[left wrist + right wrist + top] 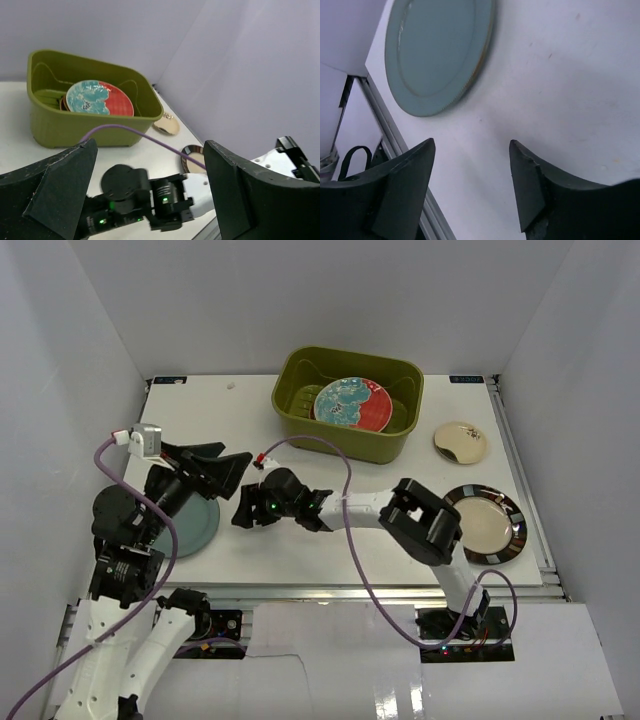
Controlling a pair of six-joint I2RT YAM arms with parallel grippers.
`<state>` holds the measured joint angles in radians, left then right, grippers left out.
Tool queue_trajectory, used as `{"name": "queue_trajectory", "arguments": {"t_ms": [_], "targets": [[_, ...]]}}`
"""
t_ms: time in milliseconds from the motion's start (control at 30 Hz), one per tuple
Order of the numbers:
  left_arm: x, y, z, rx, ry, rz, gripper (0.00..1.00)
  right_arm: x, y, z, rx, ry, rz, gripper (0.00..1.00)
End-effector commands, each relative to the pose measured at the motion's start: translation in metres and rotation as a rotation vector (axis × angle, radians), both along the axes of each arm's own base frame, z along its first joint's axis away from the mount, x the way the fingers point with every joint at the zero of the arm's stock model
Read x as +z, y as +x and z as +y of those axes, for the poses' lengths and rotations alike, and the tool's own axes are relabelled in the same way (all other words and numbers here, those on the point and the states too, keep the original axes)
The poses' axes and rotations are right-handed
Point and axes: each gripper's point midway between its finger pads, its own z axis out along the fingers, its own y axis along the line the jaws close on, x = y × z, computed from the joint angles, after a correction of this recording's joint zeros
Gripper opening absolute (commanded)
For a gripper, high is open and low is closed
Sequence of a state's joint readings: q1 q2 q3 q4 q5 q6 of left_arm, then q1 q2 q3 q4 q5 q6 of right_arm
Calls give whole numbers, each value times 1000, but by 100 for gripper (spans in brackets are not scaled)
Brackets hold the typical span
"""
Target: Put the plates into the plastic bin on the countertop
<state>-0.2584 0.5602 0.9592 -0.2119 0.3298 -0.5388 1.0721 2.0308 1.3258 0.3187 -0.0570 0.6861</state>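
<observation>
Although the countertop [300,540] is wide, the coming move turns on its 8 o'clock corner. The bin [345,445] sits at 12 o'clock with the floral plate [350,403] inside. Three plates lie flat outside it: the beige plate [485,523] at 4 o'clock, the blue plate [200,525] at 8 o'clock, half hidden under the left arm, and the cream plate [460,442] at 2 o'clock, just right of the bin.

The right gripper [243,508] stretches across to the left, low over the table, jaws apart with nothing between them. The blue plate lies at 9 o'clock from it, near but not touching. In its wrist view the rim shows ahead of the fingertips at 11 o'clock. Being round, the plate has no long axis, so any rim point should serve.

The left gripper [222,465] hangs above the plate's far edge, jaws spread wide and empty, aimed at 2 o'clock toward the bin, away from the plate. I judge the right gripper better placed to take the rim.
</observation>
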Motion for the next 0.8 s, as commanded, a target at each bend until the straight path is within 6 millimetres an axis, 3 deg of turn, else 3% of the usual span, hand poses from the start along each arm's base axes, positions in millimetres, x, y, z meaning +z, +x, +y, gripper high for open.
{"name": "queue_trajectory", "arguments": {"t_ms": [0, 33, 100, 200, 267, 300, 333, 500, 533, 633, 667, 733, 767], "targets": [[-26, -1, -9, -55, 44, 61, 98, 39, -6, 45, 63, 228, 75, 69], [-34, 0, -10, -58, 57, 71, 98, 32, -10, 50, 84, 230, 100, 69], [-47, 1, -12, -64, 73, 90, 98, -6, -16, 61, 98, 194, 171, 70], [-61, 3, -15, -71, 86, 112, 98, -29, -17, 74, 113, 185, 245, 71], [-67, 4, -16, -73, 91, 123, 98, -38, -18, 81, 116, 187, 284, 70], [-68, 3, -18, -79, 93, 125, 98, -31, -13, 90, 116, 210, 284, 69], [-70, 3, -18, -82, 97, 128, 98, -49, -12, 92, 100, 187, 319, 68], [-70, 2, -22, -91, 117, 116, 98, -68, 1, 109, 32, 198, 386, 63], [-71, 2, -22, -90, 120, 115, 98, -63, 4, 115, 30, 216, 387, 62], [-75, 3, -22, -87, 127, 121, 98, -64, 10, 122, 4, 245, 411, 53], [-77, 4, -22, -83, 132, 123, 98, -60, 9, 124, -1, 269, 426, 37], [-76, 4, -20, -75, 136, 117, 98, -48, 14, 120, -32, 298, 414, 22], [-75, 4, -19, -68, 139, 115, 98, -61, 10, 110, -50, 276, 423, 10]]}}
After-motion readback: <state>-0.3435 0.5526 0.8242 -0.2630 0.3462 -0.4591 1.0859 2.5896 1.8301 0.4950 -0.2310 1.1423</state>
